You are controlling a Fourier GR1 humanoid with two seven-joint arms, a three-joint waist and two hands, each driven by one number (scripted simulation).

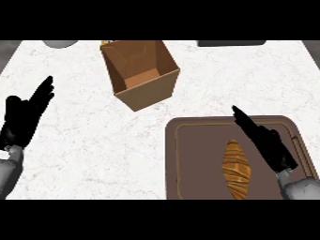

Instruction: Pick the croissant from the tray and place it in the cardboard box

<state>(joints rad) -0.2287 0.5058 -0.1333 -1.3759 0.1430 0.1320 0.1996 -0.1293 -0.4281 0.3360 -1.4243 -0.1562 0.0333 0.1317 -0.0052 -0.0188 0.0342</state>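
Observation:
A golden-brown croissant (236, 169) lies lengthwise on the dark brown tray (194, 159) at the lower right. My right hand (266, 139) hovers over the tray just right of the croissant, fingers straight and pointing up-left, holding nothing. The open cardboard box (140, 71) stands at the upper middle of the white marble counter, its opening facing up. My left hand (25, 117) rests open at the far left, fingers pointing up, away from both tray and box.
A grey round object (60, 43) peeks in at the top left edge. A dark flat object (230, 43) lies at the top right edge. A small yellow item (108, 42) shows behind the box. Bare counter separates tray and box.

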